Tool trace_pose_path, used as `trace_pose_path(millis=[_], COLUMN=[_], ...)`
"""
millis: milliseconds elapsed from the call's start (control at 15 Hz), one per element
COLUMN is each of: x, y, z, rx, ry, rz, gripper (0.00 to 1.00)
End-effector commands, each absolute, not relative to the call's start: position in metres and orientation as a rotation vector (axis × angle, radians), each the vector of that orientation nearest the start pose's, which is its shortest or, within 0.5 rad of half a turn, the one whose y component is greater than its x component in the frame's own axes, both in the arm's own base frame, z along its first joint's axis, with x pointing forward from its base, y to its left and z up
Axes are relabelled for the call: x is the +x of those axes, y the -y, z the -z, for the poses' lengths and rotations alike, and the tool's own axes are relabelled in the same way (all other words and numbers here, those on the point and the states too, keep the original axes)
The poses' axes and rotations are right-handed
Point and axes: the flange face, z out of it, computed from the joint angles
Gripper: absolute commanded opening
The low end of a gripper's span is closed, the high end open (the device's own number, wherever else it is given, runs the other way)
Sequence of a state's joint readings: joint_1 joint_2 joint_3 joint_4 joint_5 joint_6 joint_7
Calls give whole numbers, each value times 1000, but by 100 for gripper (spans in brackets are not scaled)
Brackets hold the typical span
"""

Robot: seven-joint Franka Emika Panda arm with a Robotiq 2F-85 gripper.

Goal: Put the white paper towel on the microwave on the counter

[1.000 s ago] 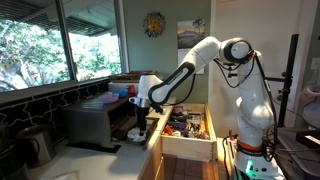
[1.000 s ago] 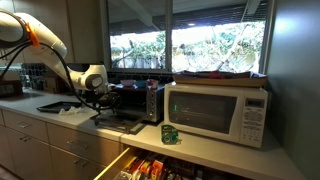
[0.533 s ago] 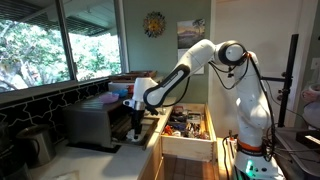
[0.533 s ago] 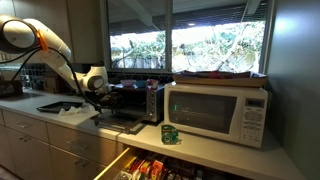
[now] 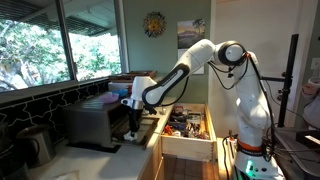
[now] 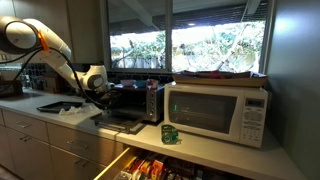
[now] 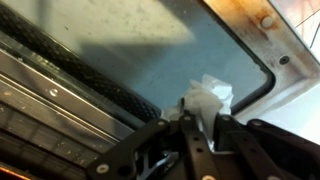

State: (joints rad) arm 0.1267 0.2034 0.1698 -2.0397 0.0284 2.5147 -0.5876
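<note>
Wrist view: gripper (image 7: 203, 124) with fingers (image 7: 186, 128) drawn close together, pinching the towel (image 7: 207, 97). The towel's crumpled white bulk protrudes past the fingertips toward 12 o'clock. Behind it lies the glass of the toaster oven door (image 7: 120, 50), folded down and open, with the pale frame curving at 2 o'clock. Whether the towel touches the glass cannot be told.

Exterior views: the gripper (image 5: 133, 124) points down over the open door (image 5: 95, 146), at 3 o'clock of the dark toaster oven (image 5: 92, 122). The toaster oven stands on the counter (image 5: 115, 165). An open drawer (image 5: 187, 128) lies at 3 o'clock of the gripper.

From the opposite side, the gripper (image 6: 103, 98) is at 9 o'clock of the toaster oven (image 6: 235, 114). A white microwave (image 6: 218, 112) stands at 3 o'clock, on the same counter (image 6: 215, 152).
</note>
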Motion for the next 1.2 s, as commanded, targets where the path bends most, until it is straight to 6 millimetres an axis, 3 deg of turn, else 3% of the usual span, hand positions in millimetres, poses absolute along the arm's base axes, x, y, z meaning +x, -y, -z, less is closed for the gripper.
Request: trace_pose_path(millis=[0,267,533,600,867,1133], x=[580,572,578,576,573,564], y=[-184,-214,-246,-240,-250,-290], z=[-388,-429,-447,-446,-449,-449], rx=[-2779,-2708,-2488,-2572,-2513,-2540], ry=[1358,1654,1853,1773,1814,1683], rz=[472,559,613,636,652,549], gripper=[0,1,1,4,1,1])
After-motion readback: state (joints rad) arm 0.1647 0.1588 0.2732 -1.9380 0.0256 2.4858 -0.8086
